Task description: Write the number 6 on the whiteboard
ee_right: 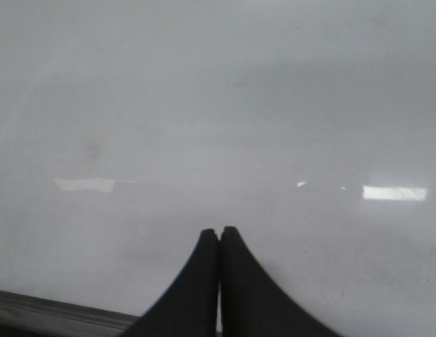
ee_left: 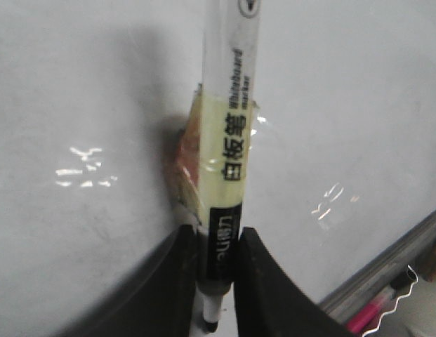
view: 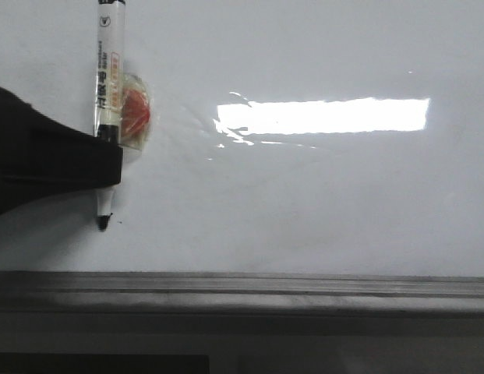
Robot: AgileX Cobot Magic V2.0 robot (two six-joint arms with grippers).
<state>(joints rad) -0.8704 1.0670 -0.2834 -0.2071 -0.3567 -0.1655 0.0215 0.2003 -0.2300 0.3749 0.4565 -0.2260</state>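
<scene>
The left gripper comes in from the left edge of the whiteboard and has its dark jaws clamped on a white marker, low on the barrel, just above the nib end. The marker stands nearly upright, its black tip down at the board close to the near edge, by the near left corner; whether the tip actually touches the surface I cannot tell. A wad of clear tape with something red and orange inside is stuck to the barrel on its right side, just above the jaws. From the left wrist camera the two fingers pinch the marker's black band, and the taped lump sits behind the barrel.

The board is glossy and pale, with a bright rectangular glare near its middle. A dark grey ledge runs along the near edge. No drawn 6 shows on the board; only the small dark spot at the nib.

The right gripper hangs over a bare stretch of whiteboard, its jaws pressed together with nothing between them.
</scene>
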